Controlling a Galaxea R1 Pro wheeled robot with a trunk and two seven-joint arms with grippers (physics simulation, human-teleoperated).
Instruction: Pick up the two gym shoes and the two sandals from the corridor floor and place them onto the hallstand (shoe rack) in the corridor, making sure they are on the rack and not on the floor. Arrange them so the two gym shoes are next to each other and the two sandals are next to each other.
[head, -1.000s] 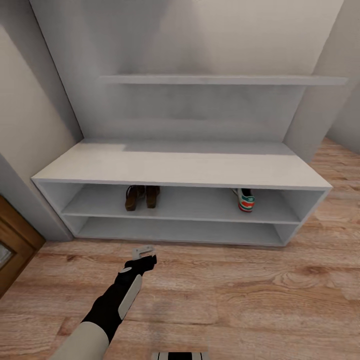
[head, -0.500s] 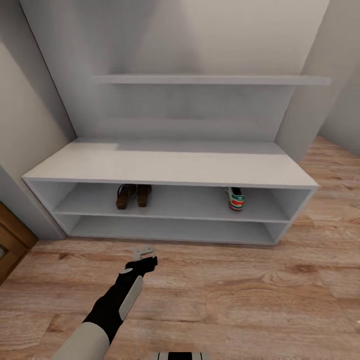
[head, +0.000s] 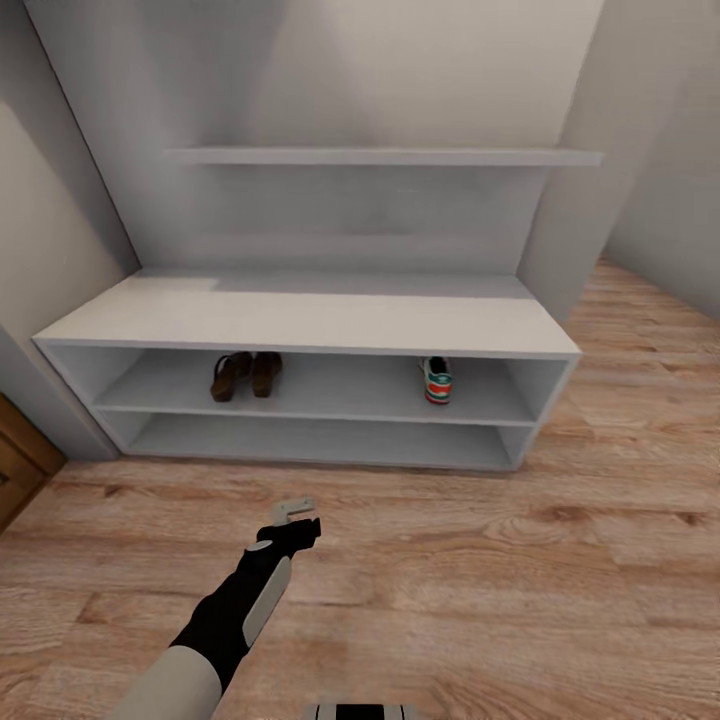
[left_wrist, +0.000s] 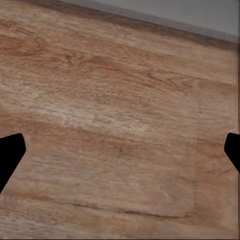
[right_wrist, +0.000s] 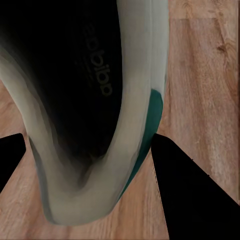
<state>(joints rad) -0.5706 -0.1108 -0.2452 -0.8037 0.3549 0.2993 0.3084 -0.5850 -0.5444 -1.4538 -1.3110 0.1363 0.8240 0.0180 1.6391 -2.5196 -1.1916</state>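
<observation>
Hallstand (head: 300, 320): low white bench against the wall, wooden floor (head: 480, 590) in front.
Sandals (head: 245, 374): side by side on its upper shelf, left part.
Gym shoe on rack (head: 436, 380): same shelf, right part, heel outward.
Second gym shoe (right_wrist: 95, 100): clamped between the right gripper (right_wrist: 87, 150) fingers.
Left gripper (head: 293, 511): above bare floor, jaws spread, empty.

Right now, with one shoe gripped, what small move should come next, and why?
Probably bring the right tool, shut on a gym shoe, toward the hallstand's upper shelf beside the other gym shoe. The sandals already sit paired there, while that sneaker stands alone. The left tool hangs open over bare floor.
</observation>
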